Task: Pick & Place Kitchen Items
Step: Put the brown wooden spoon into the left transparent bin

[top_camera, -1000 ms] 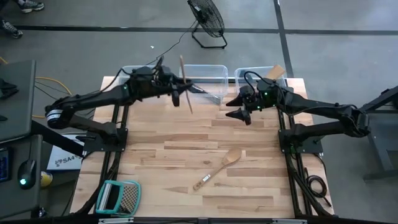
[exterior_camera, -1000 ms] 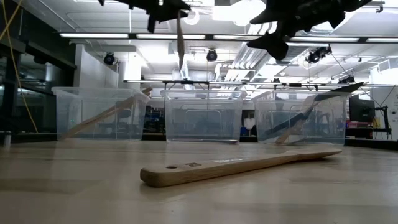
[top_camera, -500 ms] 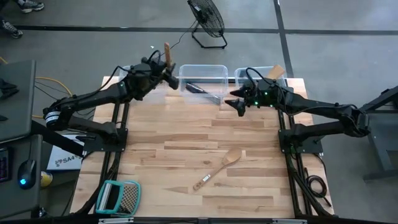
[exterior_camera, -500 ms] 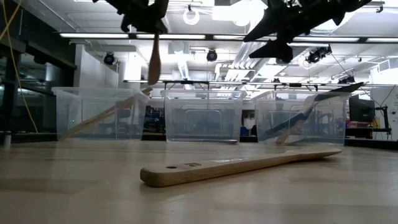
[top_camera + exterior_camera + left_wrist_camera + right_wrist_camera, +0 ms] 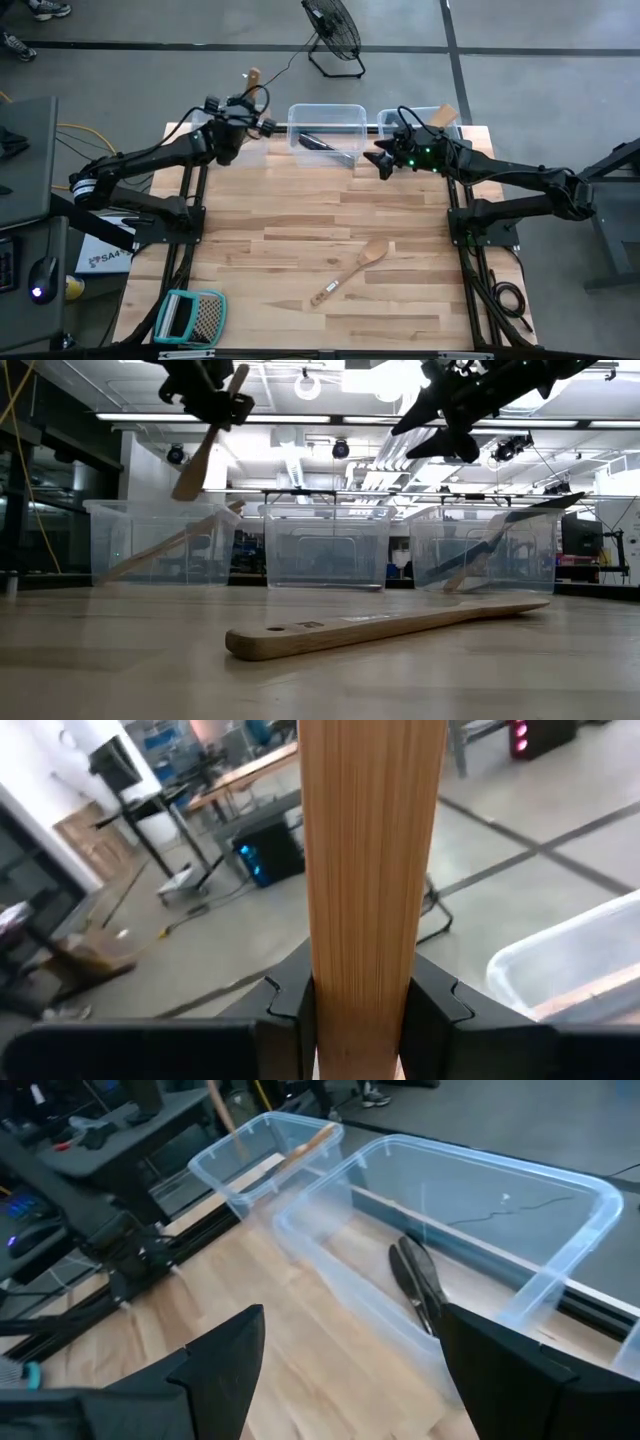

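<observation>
My left gripper (image 5: 243, 112) is high over the left clear bin (image 5: 150, 540), shut on a pale wooden spatula (image 5: 205, 445) that slants down from it, wide end lowest. My right gripper (image 5: 383, 160) is open and empty, high in front of the middle bin (image 5: 325, 128). A black utensil (image 5: 415, 1280) lies in the middle bin. A wooden utensil (image 5: 165, 545) leans in the left bin. A wooden spatula (image 5: 445, 114) and a dark utensil (image 5: 480, 555) lean in the right bin (image 5: 485, 550). A wooden spoon (image 5: 350, 271) lies flat on the table. My left gripper pinches the wooden spatula's flat handle (image 5: 368, 975) between its two fingers (image 5: 288, 1005), near the upper end. A short stub (image 5: 240, 372) sticks up past the fingers. The spatula is lifted clear and hangs tilted, its wide end (image 5: 186, 485) down toward the table's left.
A teal-framed grater (image 5: 190, 318) lies at the table's near left corner. The three clear bins stand in a row along the far edge. A floor fan (image 5: 333, 32) stands beyond the table.
My left gripper has carried the wooden spatula from in front of the middle bin toward the table's left and far edge, over the left bin. The spatula has tipped from hanging upright to slanting. My right gripper has moved a little toward the far edge.
</observation>
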You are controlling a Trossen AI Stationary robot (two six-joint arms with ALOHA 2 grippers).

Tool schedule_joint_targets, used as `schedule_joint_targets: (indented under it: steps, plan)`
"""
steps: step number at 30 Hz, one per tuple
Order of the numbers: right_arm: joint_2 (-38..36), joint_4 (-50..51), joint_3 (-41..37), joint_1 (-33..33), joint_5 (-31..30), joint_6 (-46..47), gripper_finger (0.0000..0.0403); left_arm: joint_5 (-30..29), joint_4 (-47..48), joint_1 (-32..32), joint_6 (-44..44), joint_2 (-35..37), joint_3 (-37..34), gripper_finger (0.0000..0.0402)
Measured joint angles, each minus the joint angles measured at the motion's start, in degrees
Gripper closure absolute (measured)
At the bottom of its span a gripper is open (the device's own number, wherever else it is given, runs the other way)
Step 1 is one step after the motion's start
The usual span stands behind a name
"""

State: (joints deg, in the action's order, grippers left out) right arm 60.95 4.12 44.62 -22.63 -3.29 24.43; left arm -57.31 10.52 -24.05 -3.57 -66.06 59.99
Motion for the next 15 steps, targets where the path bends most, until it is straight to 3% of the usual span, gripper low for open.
schedule_joint_targets:
  steps: [9,15]
  plan:
    - [0.0,0.0,0.0,0.02,-2.43,0.0,0.0115,-3.79,13.55,0.0,11.61,-2.58,-0.02,0.0313]
    - [0.0,0.0,0.0,0.02,-2.58,-0.01,0.0115,-7.87,17.27,0.0,13.01,-5.95,-0.01,0.0313]
